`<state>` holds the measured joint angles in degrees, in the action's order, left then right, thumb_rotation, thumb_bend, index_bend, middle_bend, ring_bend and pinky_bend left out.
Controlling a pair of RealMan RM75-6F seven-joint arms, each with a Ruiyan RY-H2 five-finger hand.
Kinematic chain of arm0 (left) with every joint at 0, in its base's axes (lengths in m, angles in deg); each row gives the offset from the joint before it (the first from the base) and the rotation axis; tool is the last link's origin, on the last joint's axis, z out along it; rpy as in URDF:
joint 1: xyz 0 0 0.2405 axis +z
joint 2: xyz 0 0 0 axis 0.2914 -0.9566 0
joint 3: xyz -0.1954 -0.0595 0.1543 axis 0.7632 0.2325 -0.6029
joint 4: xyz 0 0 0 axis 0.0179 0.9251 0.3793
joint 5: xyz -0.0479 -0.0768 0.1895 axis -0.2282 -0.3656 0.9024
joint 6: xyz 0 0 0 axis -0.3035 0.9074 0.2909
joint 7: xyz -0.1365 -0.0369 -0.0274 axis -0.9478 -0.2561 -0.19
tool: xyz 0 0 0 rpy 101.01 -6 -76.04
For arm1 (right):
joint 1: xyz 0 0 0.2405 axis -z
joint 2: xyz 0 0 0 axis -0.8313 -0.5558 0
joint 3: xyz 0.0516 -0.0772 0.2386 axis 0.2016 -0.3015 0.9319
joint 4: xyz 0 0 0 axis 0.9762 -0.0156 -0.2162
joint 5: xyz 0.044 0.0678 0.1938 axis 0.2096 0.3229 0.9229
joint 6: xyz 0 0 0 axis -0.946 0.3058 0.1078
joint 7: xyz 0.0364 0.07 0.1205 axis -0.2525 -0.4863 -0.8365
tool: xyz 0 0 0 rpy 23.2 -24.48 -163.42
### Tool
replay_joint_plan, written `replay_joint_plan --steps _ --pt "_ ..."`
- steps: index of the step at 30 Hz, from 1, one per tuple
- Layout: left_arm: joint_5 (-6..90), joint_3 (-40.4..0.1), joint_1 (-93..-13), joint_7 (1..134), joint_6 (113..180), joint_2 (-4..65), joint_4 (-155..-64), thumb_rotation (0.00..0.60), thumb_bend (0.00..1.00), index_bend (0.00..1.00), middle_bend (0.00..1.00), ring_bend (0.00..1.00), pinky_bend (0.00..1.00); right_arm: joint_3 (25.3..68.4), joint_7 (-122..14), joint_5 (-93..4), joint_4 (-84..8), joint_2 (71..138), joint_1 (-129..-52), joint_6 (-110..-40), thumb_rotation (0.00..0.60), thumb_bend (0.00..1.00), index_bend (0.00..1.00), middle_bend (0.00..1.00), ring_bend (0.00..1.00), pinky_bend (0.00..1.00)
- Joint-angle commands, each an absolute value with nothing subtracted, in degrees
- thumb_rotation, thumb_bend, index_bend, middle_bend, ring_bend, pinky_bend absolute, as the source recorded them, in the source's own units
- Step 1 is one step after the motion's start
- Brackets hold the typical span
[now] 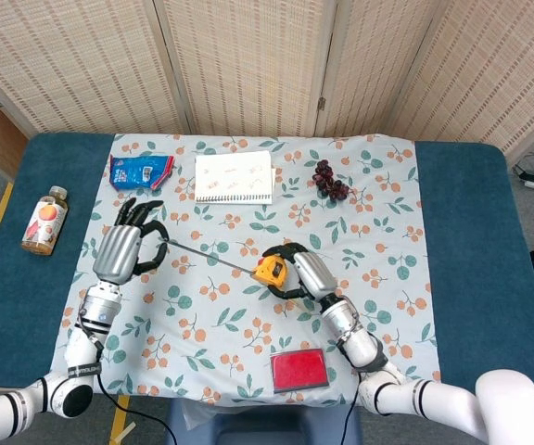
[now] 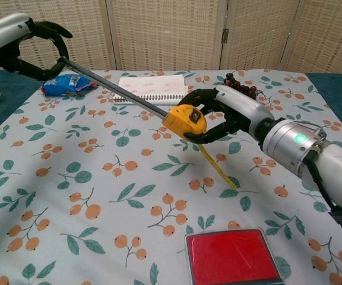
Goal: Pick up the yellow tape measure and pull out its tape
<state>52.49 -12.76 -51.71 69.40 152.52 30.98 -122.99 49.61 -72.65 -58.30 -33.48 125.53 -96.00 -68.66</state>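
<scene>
Tabletop point(image 1: 462, 241): we take the yellow tape measure as landmark; floral cloth beneath it, bare blue margins well out to either side.
Right hand point(image 1: 302, 271): fingers wrapped around the yellow tape measure point(image 1: 269, 271), held above the cloth near mid-table.
Left hand point(image 1: 121, 248): well apart to the case's left; fingers look pinched on the tape's far end, though the contact is too small for us to be sure.
Tape point(image 1: 207, 256): drawn out taut, long axis running from the case left and slightly away from the robot.
Loose strap point(image 2: 215, 167): yellow, hangs below the case toward the cloth.
Room: we judge further pulling goes along that axis; notebook point(image 1: 234, 176) and snack packet point(image 1: 140, 170) lie beyond the tape, bottle point(image 1: 44, 220) further left, red box point(image 1: 298, 369) nearer the robot.
</scene>
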Motion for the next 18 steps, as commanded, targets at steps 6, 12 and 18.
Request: replay_joint_plan --steps 6,12,18 --pt "51.31 -11.41 -49.71 62.22 152.08 27.93 -117.76 0.600 0.55 0.61 0.20 0.18 0.00 45.65 -73.23 -59.90 -36.22 118.30 -91.39 -70.14 0.600 0.36 0.53 0.47 0.36 0.14" --pt "51.79 -11.56 -48.97 57.65 151.08 26.65 -113.77 0.600 0.55 0.62 0.21 0.19 0.00 43.10 -75.21 -61.57 -36.69 114.01 -87.78 -72.76 0.600 0.36 0.53 0.47 0.36 0.14" --pt "51.68 -11.54 -48.52 54.98 150.43 26.33 -111.69 0.600 0.55 0.62 0.21 0.19 0.00 42.05 -76.90 -62.21 -36.98 111.34 -85.56 -74.08 0.600 0.36 0.53 0.47 0.36 0.14"
